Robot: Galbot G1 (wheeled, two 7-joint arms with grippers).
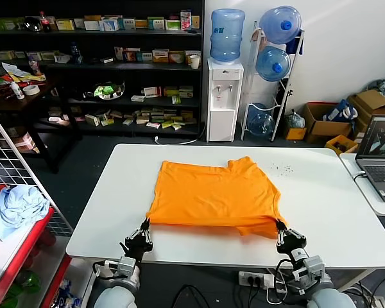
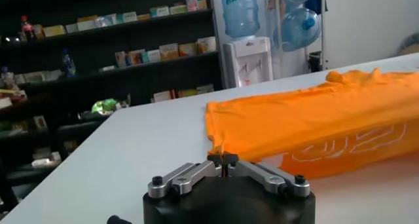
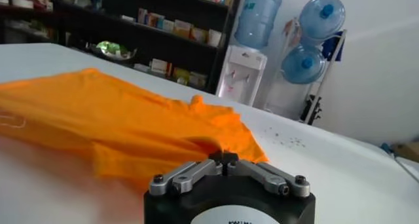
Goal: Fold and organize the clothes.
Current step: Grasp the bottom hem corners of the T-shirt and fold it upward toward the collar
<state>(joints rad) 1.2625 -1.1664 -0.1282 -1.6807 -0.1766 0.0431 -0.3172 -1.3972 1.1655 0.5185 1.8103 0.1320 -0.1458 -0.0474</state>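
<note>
T-shirt: one orange short-sleeved T-shirt (image 1: 212, 196), bright and plain on the side facing up, lying mostly flat with its near hem a bit rumpled and lifted. The left wrist view shows pale lettering (image 2: 347, 145) faintly through the fabric on the near side, can't read it.
Where it is: mid-table, right in front of both claws, stretching away from them toward the far edge. Its two near corners sit right at the claw tips.
Room: storage-type space beyond the claws, with dark shelves (image 1: 115, 64) full of small boxes along the back wall.
Table: one white table (image 1: 321, 205), pretty much bare around the shirt, with a scatter of tiny dark specks (image 1: 281, 169) beyond the right claw.
Water stuff: one white dispenser (image 1: 224, 99) with a blue bottle on top, plus a rack (image 1: 273, 77) beside it holding three more blue bottles, so four bottles total.
Off to the sides: one laptop (image 1: 378, 157) out past the right claw, and one light blue cloth bundle (image 1: 18, 208) on a red shelf way out past the left claw.
Left gripper (image 1: 143, 224): at the near table edge, fingers pressed together, pinching the shirt's near left corner.
Right gripper (image 1: 280, 226): also at the near edge, fingers pressed together on the shirt's near right corner.
</note>
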